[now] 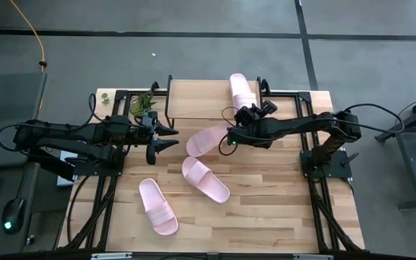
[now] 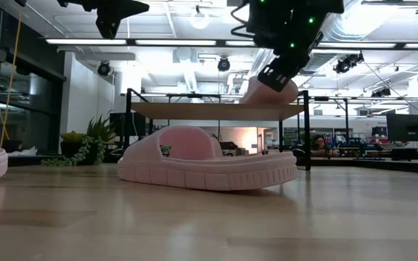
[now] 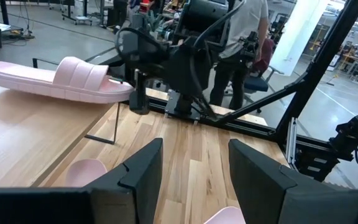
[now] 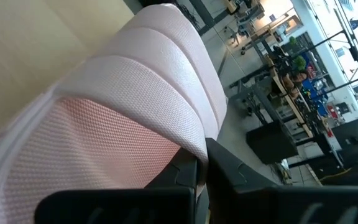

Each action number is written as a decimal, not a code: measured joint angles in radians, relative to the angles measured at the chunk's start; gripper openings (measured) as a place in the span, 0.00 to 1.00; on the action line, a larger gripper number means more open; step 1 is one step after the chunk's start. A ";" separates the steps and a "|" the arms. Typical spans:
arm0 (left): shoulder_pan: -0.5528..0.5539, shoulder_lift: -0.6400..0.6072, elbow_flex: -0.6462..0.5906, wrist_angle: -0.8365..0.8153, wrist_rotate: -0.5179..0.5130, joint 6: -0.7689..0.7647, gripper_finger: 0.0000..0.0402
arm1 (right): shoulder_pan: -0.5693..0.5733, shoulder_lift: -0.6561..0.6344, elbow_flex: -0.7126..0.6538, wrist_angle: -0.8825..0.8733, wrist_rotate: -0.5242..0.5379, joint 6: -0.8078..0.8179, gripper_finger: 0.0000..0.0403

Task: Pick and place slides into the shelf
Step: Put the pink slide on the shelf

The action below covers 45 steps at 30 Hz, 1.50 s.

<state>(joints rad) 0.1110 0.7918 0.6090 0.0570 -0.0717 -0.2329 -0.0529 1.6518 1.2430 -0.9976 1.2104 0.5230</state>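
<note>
The shelf (image 1: 215,101) sits along the far edge of the table (image 1: 280,209), one slide (image 1: 243,89) already on its right end, long axis pointing away from the arms and overhanging the far edge. The right gripper (image 1: 235,134) hovers just in front of the shelf, fingers fully closed with nothing between them, close against the slide on the shelf, with the second slide (image 1: 206,139) lying angled below. The left gripper (image 1: 166,137) waits part-open and empty just left of that same slide. Two more slides (image 1: 205,180) (image 1: 157,206) lie nearer the front, one of them right up against the angled slide.
</note>
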 joint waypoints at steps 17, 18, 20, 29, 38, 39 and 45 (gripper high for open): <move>0.000 0.000 0.000 0.000 0.000 0.000 0.41 | -0.006 0.001 0.000 -0.128 -0.009 0.108 0.00; 0.000 0.000 0.000 0.000 0.000 0.000 0.41 | -0.006 0.001 0.000 -0.128 -0.009 0.108 0.00; 0.000 0.000 0.000 0.000 0.000 0.000 0.41 | -0.006 0.001 0.000 -0.128 -0.009 0.107 0.00; 0.000 0.000 0.000 0.000 0.000 0.000 0.41 | -0.007 0.001 0.000 -0.143 -0.034 0.106 0.00; 0.000 0.000 0.000 0.000 0.000 0.000 0.41 | -0.016 0.001 0.001 -0.158 -0.045 0.108 0.00; 0.000 0.000 0.000 0.000 0.000 0.000 0.41 | -0.019 0.001 0.001 -0.157 -0.051 0.108 0.00; 0.000 0.000 0.000 0.000 0.000 0.000 0.41 | -0.031 0.000 0.002 -0.151 -0.072 0.108 0.00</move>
<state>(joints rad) 0.1108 0.7918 0.6090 0.0566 -0.0716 -0.2325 -0.0841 1.6520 1.2449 -1.1488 1.1388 0.6306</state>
